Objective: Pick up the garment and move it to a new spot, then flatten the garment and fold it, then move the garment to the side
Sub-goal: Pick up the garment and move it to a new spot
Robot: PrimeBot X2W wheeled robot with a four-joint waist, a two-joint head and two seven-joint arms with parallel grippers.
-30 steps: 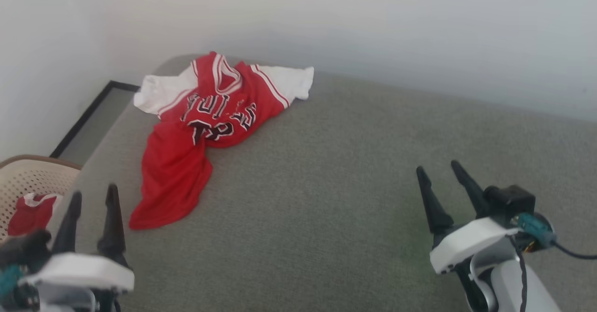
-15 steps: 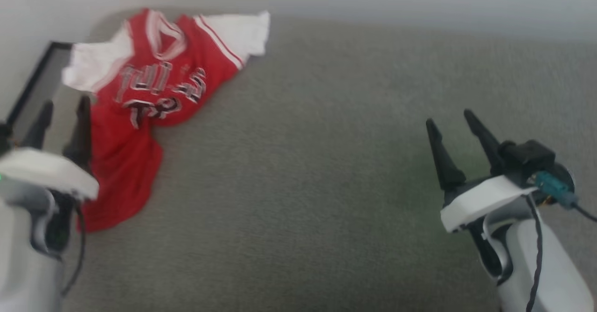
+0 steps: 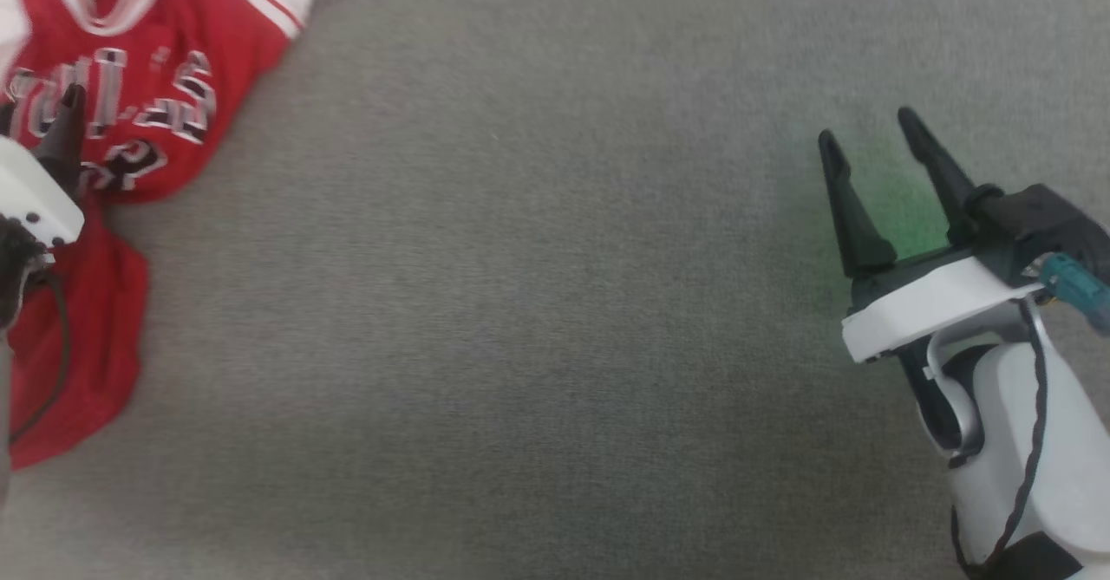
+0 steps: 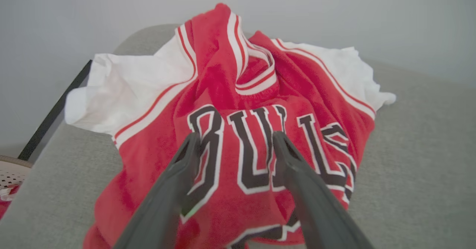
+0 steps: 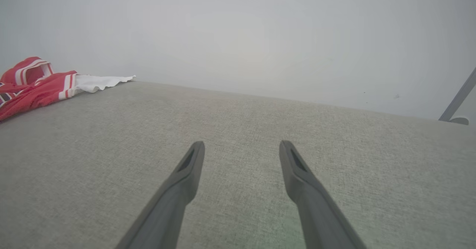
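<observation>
A: What's cut off or unclear?
B: In the head view the garment (image 3: 173, 34) runs off the left and far edges, and that edge clips the left gripper (image 4: 237, 135) too. The chest number is crumpled and unreadable.
A: How does it lie?
B: Far left on the grey cushion (image 3: 520, 303). Collar far, hem near. Long axis runs far to near.
A: Grippers?
B: Left is spread wide over the "BULLS" lettering, possibly clear of the cloth. The right gripper (image 3: 867, 126) is also wide and empty, well apart at right.
</observation>
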